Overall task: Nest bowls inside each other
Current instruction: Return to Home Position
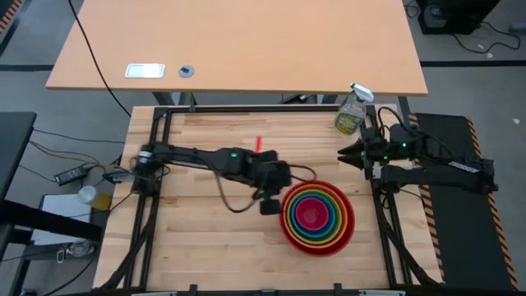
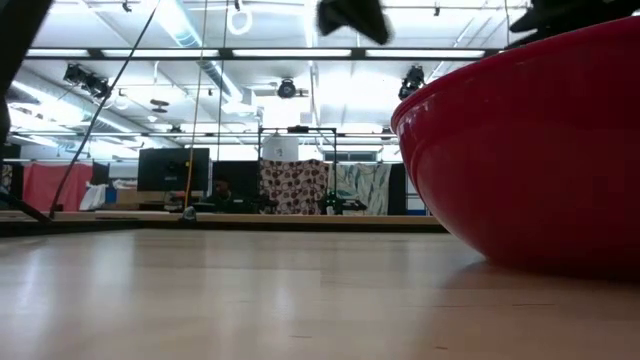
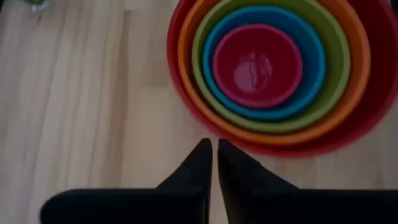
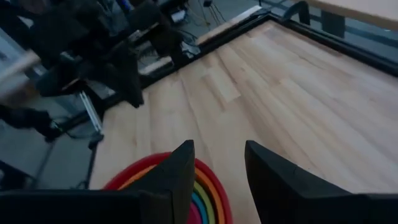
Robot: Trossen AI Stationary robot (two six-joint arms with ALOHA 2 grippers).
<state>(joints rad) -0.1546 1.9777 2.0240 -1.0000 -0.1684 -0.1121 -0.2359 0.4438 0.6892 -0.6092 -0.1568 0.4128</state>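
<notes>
The bowls sit nested in one stack [image 1: 316,215] on the wooden table, right of its middle. Red is outermost [image 3: 176,81], then orange, lime green and blue, with magenta [image 3: 257,65] innermost. The red bowl's base rests on the table [image 2: 530,150]. My left gripper [image 3: 211,148] hovers shut just left of the stack [image 1: 271,204], above the table, holding nothing. My right gripper [image 4: 217,152] is open and empty, drawn back at the table's right edge [image 1: 343,153], far side of the stack.
A clear spray bottle [image 1: 352,113] stands at the far right corner, close to my right arm. A small red mark [image 1: 258,144] lies on the table's far middle. Bare wood [image 1: 205,238] spreads left and near of the stack. Black frame rails [image 1: 156,205] border the table.
</notes>
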